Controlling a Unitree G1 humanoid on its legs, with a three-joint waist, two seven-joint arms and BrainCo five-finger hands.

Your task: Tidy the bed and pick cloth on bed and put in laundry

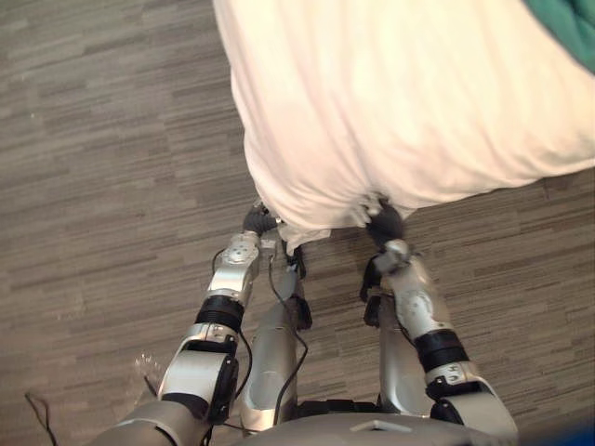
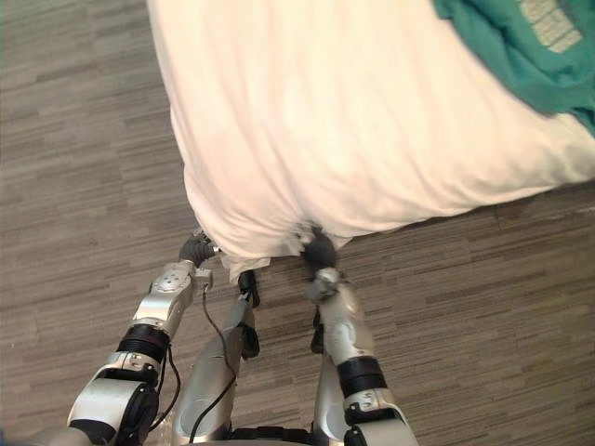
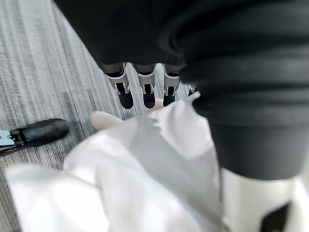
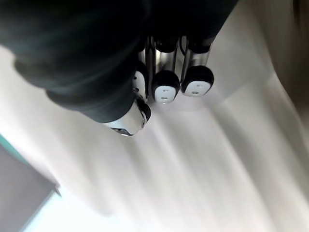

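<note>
At the near hem of the cream-white fabric bedsheet (image 1: pixel 400 102), the left hand (image 1: pixel 258 220) is open and the right hand (image 1: pixel 386 225) clutches it; a crumpled green garment (image 2: pixel 521 46) lies on top.

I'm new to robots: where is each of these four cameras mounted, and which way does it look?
Left eye view: on the head, looking down at the white sheet, green cloth and floor; both arms, with left hand and right hand at the sheet's edge.
Right eye view: beside it, same scene, more green cloth.
Left wrist view: on the left wrist, looking along its fingers onto bunched sheet.
Right wrist view: on the right wrist, along curled fingers at the sheet.
Shared: all four show the sheet.
</note>
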